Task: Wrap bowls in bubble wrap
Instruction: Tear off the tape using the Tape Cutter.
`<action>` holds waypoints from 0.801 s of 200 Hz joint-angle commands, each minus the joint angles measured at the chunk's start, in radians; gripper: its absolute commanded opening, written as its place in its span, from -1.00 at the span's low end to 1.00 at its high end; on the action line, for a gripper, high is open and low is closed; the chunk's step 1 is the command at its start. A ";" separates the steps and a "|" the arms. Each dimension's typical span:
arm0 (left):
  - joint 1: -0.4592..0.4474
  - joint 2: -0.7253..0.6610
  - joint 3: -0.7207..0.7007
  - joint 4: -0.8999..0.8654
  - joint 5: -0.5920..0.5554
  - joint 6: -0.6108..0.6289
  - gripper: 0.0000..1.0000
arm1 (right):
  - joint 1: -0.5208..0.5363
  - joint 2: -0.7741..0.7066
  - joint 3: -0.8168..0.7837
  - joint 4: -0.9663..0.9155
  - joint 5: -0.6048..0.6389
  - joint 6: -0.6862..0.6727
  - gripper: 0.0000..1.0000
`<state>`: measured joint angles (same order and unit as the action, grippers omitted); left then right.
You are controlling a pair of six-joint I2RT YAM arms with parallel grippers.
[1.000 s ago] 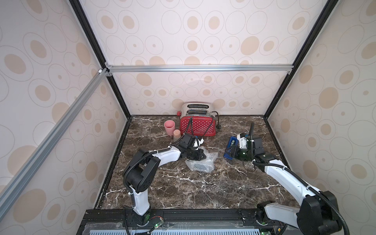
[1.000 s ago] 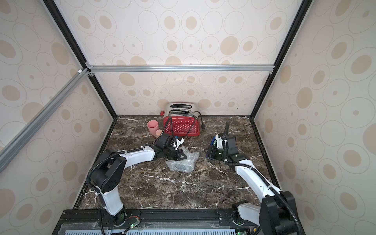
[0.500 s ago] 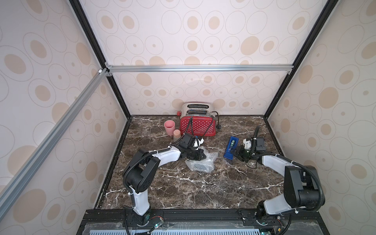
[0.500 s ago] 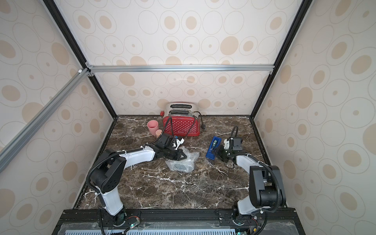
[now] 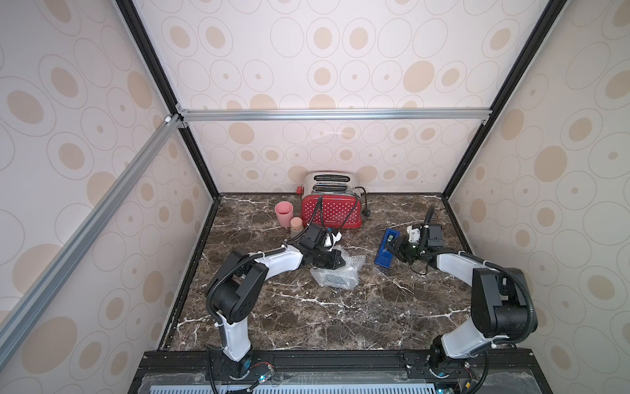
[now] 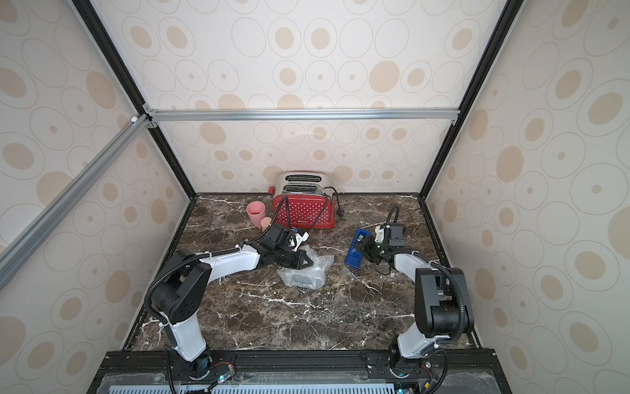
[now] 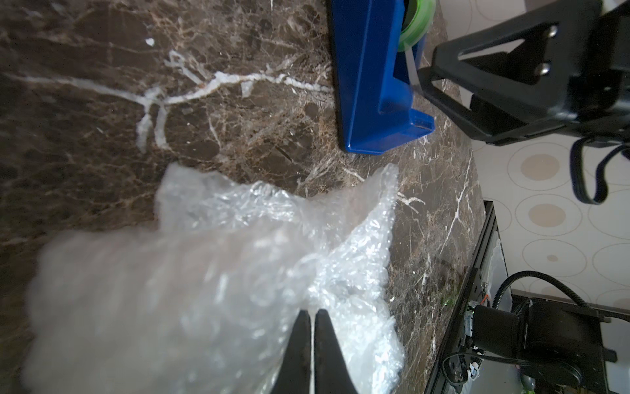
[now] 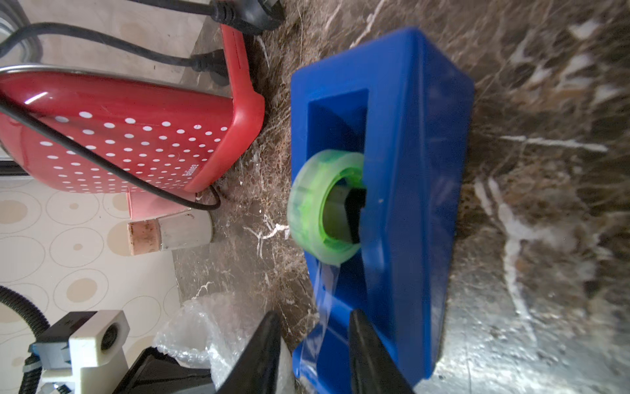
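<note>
A crumpled bundle of bubble wrap lies mid-table. A dark shape shows through it; the bowl itself is hidden. My left gripper rests on the bundle's far edge, and in the left wrist view its fingers are shut on a fold of the wrap. To the right stands a blue tape dispenser with a green tape roll. My right gripper is low at its near end, open, with the loose clear tape strip between its fingers.
At the back stands a red dotted toaster, its black cable trailing over it. A pink cup and a small cork-stoppered jar stand left of it. Patterned walls close in the table on three sides.
The right arm has folded back and dropped, bringing its gripper from above the dispenser down to its near end, jaws slightly narrower. The left arm and the bundle have not moved.
</note>
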<state>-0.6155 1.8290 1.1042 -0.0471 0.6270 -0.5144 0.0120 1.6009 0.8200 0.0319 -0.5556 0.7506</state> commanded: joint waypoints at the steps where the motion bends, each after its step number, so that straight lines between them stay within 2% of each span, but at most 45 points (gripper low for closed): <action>1: -0.004 -0.026 0.002 -0.022 -0.001 0.025 -0.87 | 0.003 0.030 0.024 0.028 -0.026 0.029 -0.28; 89: -0.005 -0.015 0.005 -0.020 0.002 0.028 -0.87 | 0.003 0.067 0.026 0.063 -0.072 0.058 -0.63; 134: -0.006 -0.014 0.003 -0.019 0.002 0.028 -0.87 | 0.004 0.061 0.023 0.086 -0.092 0.078 -0.99; 160: -0.006 -0.012 0.003 -0.019 0.000 0.029 -0.87 | 0.003 0.027 0.019 0.089 -0.109 0.092 -1.00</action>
<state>-0.6163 1.8290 1.1042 -0.0471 0.6270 -0.5079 0.0116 1.6646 0.8375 0.0978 -0.6285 0.8215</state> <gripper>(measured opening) 0.064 0.044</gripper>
